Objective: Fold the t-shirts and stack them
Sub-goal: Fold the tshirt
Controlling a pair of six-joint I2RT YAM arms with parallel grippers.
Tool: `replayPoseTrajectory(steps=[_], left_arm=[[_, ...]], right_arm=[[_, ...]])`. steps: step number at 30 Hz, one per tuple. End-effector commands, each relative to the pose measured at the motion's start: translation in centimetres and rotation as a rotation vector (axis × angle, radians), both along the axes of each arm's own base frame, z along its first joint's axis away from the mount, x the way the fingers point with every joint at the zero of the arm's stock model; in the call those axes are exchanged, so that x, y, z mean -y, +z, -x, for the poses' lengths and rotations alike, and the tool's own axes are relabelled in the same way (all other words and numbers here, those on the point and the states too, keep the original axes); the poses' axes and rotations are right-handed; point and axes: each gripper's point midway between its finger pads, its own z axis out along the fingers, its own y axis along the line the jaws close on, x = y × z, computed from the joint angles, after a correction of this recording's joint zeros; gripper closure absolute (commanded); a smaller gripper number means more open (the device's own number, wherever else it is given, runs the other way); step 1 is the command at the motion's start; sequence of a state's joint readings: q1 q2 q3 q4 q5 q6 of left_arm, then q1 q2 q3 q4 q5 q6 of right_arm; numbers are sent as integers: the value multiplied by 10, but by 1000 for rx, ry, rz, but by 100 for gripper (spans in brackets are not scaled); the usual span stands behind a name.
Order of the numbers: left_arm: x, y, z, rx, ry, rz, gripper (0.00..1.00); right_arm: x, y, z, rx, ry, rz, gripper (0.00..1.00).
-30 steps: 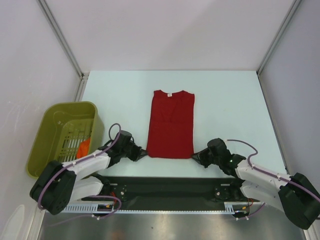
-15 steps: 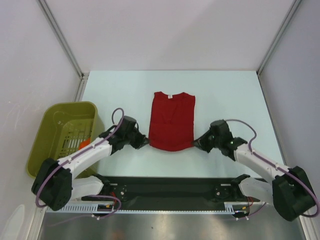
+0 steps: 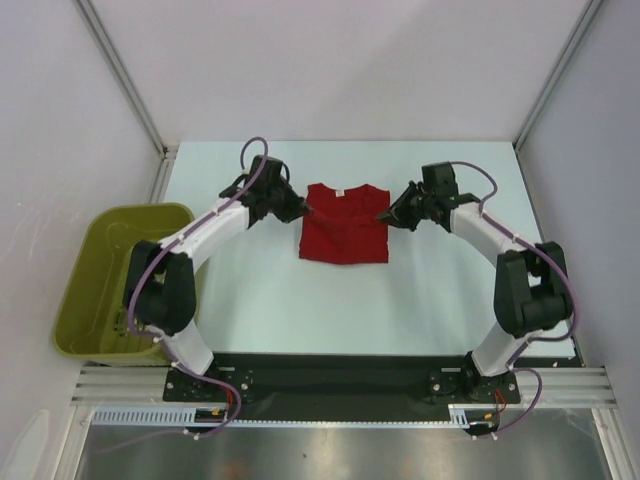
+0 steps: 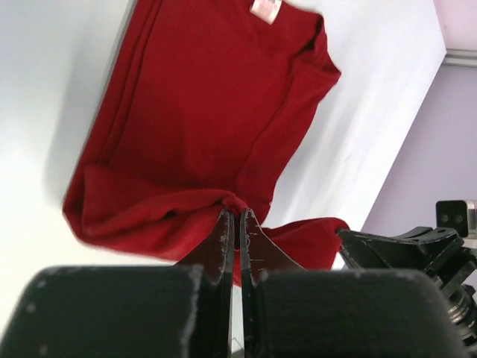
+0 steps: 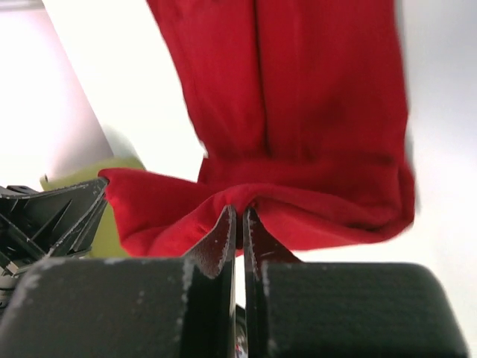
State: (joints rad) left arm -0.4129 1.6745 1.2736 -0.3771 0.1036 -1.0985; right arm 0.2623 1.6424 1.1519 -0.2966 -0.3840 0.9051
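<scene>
Jaws, left and right, clamp the hem of the red cotton t-shirt (image 3: 343,235), upper centre; uneven release could skew the fold.

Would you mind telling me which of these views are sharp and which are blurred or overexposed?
Top view: sharp and evenly lit, the shirt crisp. Left wrist: shirt clear, the dark left hand close up and soft. Right wrist: shirt edges smeared, bright areas washed out to white.
</scene>
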Motion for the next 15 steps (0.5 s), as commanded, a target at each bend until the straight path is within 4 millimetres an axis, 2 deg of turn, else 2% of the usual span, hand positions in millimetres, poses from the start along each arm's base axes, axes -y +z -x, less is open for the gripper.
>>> replayPoseTrajectory(steps=[1, 3, 4, 5, 6, 7, 8, 9, 11, 13, 15], left_arm=[[1, 6, -24, 39, -85, 0, 100], [3, 14, -43, 78, -99, 10, 99], [-1, 0, -51, 55, -112, -2, 100], [3, 9, -61, 68, -131, 17, 100], [3, 7, -65, 62, -139, 17, 100], [1, -2, -73, 58, -140, 13, 100], [3, 1, -80, 71, -142, 22, 100], [6, 3, -84, 84, -153, 40, 100], [10, -2, -94, 81, -160, 63, 100], [13, -2, -100, 92, -173, 72, 100], [11, -5, -108, 87, -163, 70, 100]], right_arm=[[4, 7, -25, 24, 43, -11, 100], [8, 4, -37, 12, 44, -28, 100], [10, -6, -43, -16, 45, -30, 100], [9, -1, -51, -5, 48, -40, 100], [10, -1, -56, -3, 59, -53, 100], [11, -11, -61, -18, 65, -48, 100], [12, -12, -66, -17, 62, -48, 100], [14, -7, -73, -6, 63, -62, 100], [15, -15, -82, -26, 56, -81, 100], [16, -10, -93, -8, 55, -95, 100], [17, -16, -100, -22, 56, -100, 100]])
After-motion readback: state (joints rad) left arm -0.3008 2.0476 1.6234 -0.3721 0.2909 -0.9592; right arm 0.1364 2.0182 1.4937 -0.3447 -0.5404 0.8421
